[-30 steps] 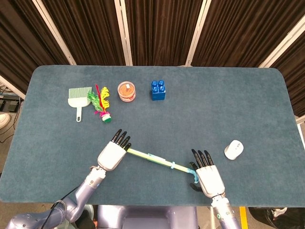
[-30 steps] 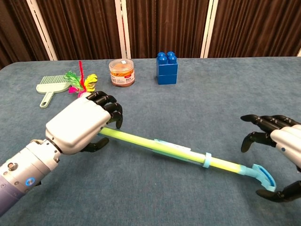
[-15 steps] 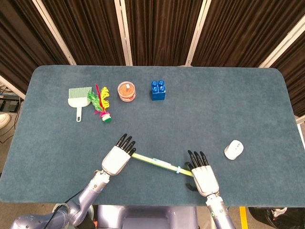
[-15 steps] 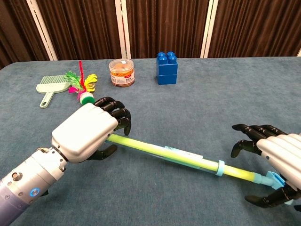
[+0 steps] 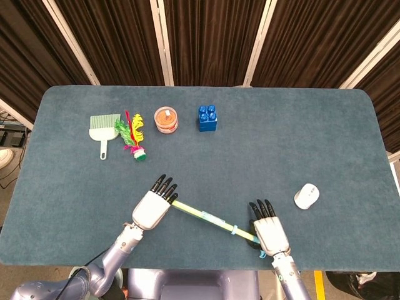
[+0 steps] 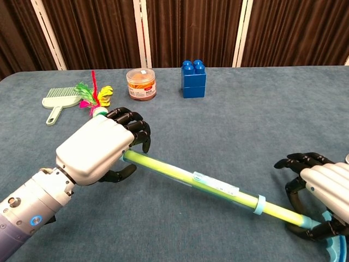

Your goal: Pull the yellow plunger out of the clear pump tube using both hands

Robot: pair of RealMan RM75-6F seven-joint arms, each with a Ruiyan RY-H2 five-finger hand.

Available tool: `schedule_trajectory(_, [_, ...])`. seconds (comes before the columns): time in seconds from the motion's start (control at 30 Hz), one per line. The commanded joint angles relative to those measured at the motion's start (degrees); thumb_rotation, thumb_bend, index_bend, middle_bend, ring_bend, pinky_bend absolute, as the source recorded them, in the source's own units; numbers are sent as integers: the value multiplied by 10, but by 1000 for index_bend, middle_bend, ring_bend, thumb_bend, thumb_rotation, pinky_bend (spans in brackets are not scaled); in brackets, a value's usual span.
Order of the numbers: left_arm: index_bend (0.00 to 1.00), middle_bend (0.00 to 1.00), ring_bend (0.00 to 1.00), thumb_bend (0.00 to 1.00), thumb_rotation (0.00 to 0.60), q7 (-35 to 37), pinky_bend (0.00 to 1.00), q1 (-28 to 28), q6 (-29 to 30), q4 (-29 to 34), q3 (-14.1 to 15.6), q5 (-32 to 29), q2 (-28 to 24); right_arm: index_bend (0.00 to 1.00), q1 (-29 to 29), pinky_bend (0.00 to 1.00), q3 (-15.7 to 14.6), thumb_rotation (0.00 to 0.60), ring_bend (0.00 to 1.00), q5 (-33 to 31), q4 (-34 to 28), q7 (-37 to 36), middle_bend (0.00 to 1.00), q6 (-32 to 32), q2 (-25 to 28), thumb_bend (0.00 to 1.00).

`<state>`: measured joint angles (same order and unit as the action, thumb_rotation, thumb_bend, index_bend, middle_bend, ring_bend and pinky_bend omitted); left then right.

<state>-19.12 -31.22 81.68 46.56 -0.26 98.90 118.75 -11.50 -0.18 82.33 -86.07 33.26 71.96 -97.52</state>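
The clear pump tube point(image 6: 185, 177) lies slanted across the near table, with a light-blue collar point(image 6: 260, 206) at its right end. My left hand point(image 6: 101, 150) grips the tube's left end; this left hand point(image 5: 152, 209) also shows in the head view. The yellow plunger point(image 6: 283, 214) sticks out past the collar and ends in a light-blue handle point(image 6: 334, 244). My right hand point(image 6: 322, 188) has its fingers curled around the plunger's end at the handle. In the head view the right hand point(image 5: 269, 233) hides the handle, and the pump tube point(image 5: 209, 219) runs between both hands.
At the back stand a green brush point(image 5: 104, 128), a feather shuttlecock point(image 5: 134, 134), an orange-filled jar point(image 5: 165, 120) and a blue block point(image 5: 207, 117). A white mouse point(image 5: 306, 195) lies right of my right hand. The table's front edge is close under both hands.
My right hand came over the plunger's handle and its fingers curled around it. The pump's handle end swung nearer to me. My left hand kept its grip and shifted slightly.
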Motion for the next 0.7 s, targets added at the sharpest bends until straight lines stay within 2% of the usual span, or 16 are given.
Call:
schedule_trajectory(0.03, [572,280,157,485,600,0,160,1,3,5,0,0,-4,789,0,9,2,600,0,3,0,-2,177,6,3,392])
schedule_trajectory(0.3, [622,301,174,518,600,-4,160,4,10,23,5,3,-16,801,-6,19,10,600,0,5,-5,7,185,12,19,395])
schedule_trajectory(0.5, [674,328,187,580,600,-9,160,10,20,36,7,6,-26,808,-12,19,22,600,0,3,-5,7,190,15,32,393])
schedule_trajectory(0.7, [678,334,192,587,600,-18,160,14,28,46,6,6,-33,813,-16,20,29,600,0,2,-5,-3,192,17,45,394])
